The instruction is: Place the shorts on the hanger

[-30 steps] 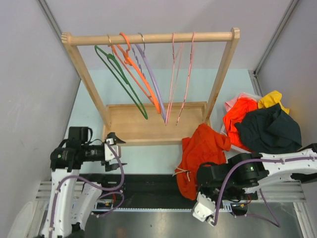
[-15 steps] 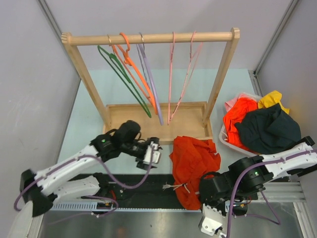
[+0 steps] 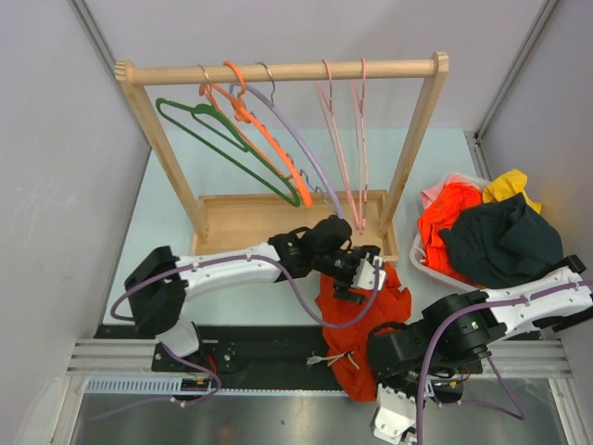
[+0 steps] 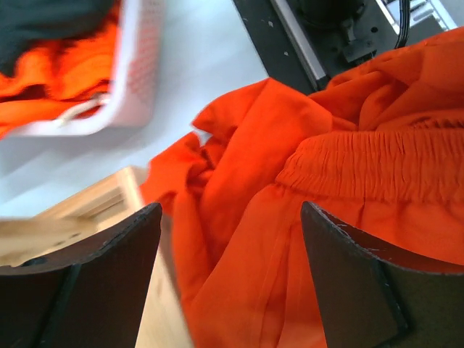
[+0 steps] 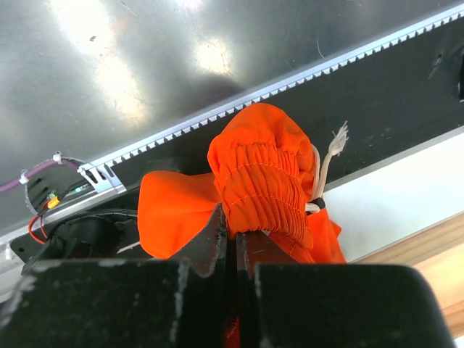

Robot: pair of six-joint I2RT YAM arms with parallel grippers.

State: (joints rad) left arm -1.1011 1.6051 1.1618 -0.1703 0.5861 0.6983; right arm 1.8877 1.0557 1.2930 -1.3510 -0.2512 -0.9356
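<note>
The orange-red shorts lie crumpled on the table in front of the wooden rack, their white drawstring trailing over the black rail. My right gripper is shut on the elastic waistband at the shorts' near end. My left gripper is open just above the shorts' far edge; the fabric fills the gap between its jaws. Two pale-pink wire hangers hang on the rack's bar, right of the lilac one.
A wooden rack with a tray base stands mid-table, carrying green, orange and lilac hangers. A white basket at the right holds bunched orange, dark green and yellow clothes.
My left arm has swung right across the rack base to the shorts' far edge. The hangers have swung on the bar. My right gripper has drawn the shorts slightly nearer.
</note>
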